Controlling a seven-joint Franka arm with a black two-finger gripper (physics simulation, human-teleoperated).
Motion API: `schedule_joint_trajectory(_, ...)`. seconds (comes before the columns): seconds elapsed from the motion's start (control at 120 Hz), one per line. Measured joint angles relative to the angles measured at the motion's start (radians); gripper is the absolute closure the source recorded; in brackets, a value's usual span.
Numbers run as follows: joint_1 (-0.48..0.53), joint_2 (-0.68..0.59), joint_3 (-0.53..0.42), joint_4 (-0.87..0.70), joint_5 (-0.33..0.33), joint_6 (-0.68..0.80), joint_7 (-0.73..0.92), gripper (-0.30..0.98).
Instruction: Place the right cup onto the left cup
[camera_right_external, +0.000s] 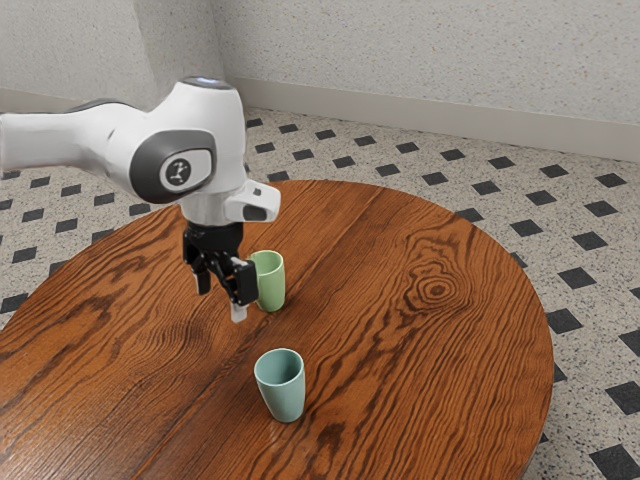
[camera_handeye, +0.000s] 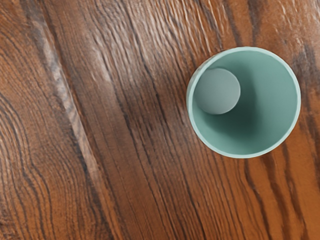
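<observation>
My gripper (camera_right_external: 221, 298) hangs over the table with its two fingers apart and nothing between them. Close beside it in the exterior view stands a light green cup (camera_right_external: 271, 282), upright and partly behind the hand. A teal cup (camera_right_external: 283, 388) stands upright nearer the exterior view's lower edge, apart from both the gripper and the green cup. From the hand, the wrist view looks down into the open mouth of the teal cup (camera_handeye: 250, 110), whose inside is empty.
The round wooden table (camera_right_external: 430, 340) has a dark grain, and its curved edge runs along the exterior view's right. Beyond it lie the speckled floor with dark tiles (camera_right_external: 577, 279) and a pale wall (camera_right_external: 430, 60).
</observation>
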Motion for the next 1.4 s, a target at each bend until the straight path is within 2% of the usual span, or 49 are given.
schedule_joint_trajectory(0.133, -0.017, 0.002, -0.001, -0.066, -0.032, 0.095, -0.004, 0.0)
schedule_joint_trajectory(0.358, -0.066, 0.009, -0.007, -0.079, -0.05, 0.182, -0.028, 0.0)
schedule_joint_trajectory(1.4, -0.013, 0.182, 0.0, -0.099, -0.083, 0.321, -0.076, 0.0)
